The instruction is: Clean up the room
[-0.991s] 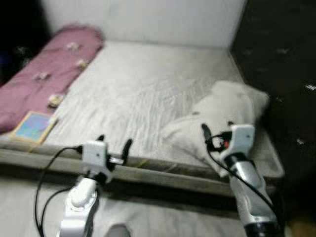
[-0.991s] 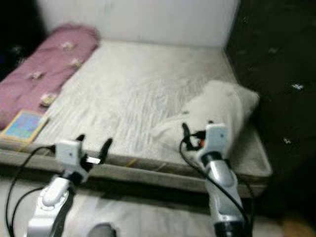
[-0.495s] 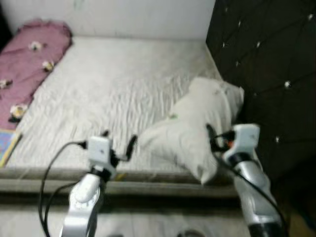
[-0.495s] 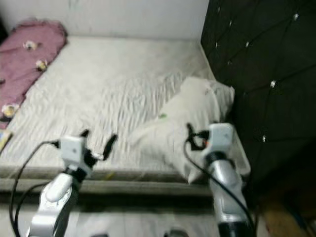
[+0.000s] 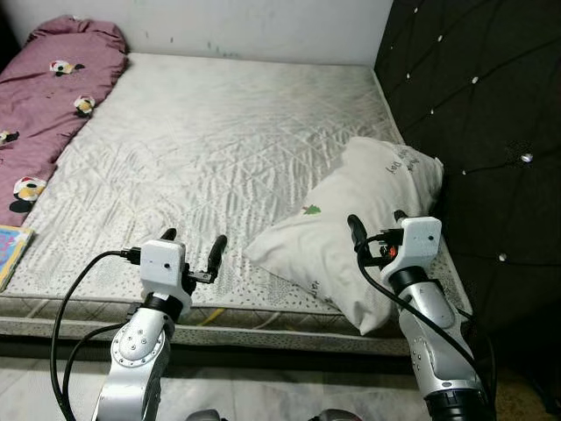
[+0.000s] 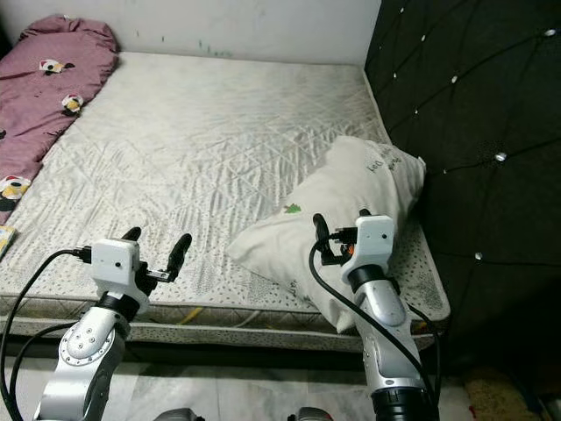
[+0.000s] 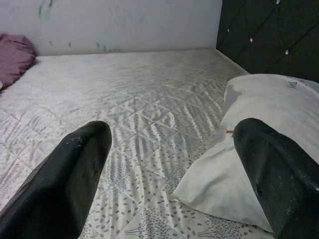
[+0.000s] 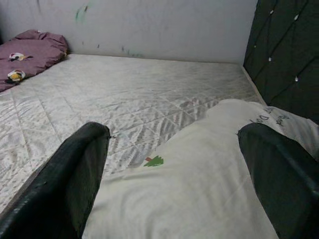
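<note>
Tidying here most likely means dealing with the white pillow (image 5: 368, 237), which lies askew on the right side of the bed (image 5: 228, 149), its far end against the dark tufted headboard (image 5: 473, 132) and its near corner hanging just over the mattress edge. Going left to right: a pink blanket (image 5: 53, 96) with small printed figures is bunched along the bed's left side, and a colourful book (image 5: 10, 250) sits at the near left corner. To do the step well, the robot would want both arms to reach forward over the mattress edge and take the pillow by opposite sides, not by one floppy corner, so it lifts flat.

The left pincer (image 5: 191, 250) hovers above the near edge of the mattress, fingers spread wide, holding nothing. The right pincer (image 5: 377, 230) is likewise wide open and empty, poised just over the pillow's near end; actual contact cannot be confirmed.
</note>
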`<state>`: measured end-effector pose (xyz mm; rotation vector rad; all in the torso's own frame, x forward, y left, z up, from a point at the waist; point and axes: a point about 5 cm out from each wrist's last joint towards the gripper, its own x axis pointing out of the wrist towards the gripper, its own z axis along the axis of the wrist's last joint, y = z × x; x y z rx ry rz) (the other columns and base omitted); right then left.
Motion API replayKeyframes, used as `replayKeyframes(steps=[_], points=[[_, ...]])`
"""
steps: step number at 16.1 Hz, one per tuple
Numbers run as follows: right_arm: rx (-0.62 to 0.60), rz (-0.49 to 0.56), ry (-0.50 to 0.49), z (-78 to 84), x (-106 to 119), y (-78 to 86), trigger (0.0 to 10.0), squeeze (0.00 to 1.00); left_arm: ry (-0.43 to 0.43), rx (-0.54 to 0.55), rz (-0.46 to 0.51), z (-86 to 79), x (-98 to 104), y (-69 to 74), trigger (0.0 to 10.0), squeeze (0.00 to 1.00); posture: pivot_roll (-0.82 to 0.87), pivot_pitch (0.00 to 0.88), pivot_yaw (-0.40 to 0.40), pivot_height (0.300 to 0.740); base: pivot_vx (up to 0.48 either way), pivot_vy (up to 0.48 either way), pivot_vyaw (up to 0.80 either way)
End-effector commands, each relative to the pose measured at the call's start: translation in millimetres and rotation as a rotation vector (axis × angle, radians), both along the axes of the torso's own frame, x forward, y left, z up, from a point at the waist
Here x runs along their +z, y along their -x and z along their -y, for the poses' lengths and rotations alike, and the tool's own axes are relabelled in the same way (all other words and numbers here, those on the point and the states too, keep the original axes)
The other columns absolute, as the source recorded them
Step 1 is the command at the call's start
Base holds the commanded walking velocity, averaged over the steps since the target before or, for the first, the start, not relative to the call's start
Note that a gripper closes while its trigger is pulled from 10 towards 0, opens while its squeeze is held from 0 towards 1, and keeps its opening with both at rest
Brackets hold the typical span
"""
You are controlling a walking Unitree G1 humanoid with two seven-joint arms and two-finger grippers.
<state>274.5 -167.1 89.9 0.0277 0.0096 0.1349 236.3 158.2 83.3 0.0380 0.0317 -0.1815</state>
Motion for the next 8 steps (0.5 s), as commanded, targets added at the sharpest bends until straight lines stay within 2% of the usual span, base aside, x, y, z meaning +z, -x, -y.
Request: replayKeyframes(steps=[1,3,6,8], points=[[-0.005,0.009,0.009,2.6,2.9,-1.5,10.0,0.00,-0.009,-0.007,-0.009,1.1,-1.4,-1.1,10.0,0.00,-0.03,0.000,-0.026,0.740,0.000,0.000,0.00],[0.013,0.014,0.026,0.9,3.3,-0.7,10.0,0.00,-0.010,-0.010,-0.010,1.3,-1.4,-1.2,10.0,0.00,-0.03,0.000,-0.027,0.740,0.000,0.000,0.00],[0.011,0.017,0.026,0.8,3.8,-0.7,10.0,0.00,-0.008,-0.017,-0.008,2.4,-1.2,-1.4,10.0,0.00,-0.03,0.000,-0.027,0.740,0.000,0.000,0.73],[0.008,0.015,0.027,1.1,3.4,-0.9,10.0,0.00,-0.007,-0.017,-0.010,2.4,-1.3,-1.3,10.0,0.00,-0.03,0.000,-0.027,0.740,0.000,0.000,0.49]])
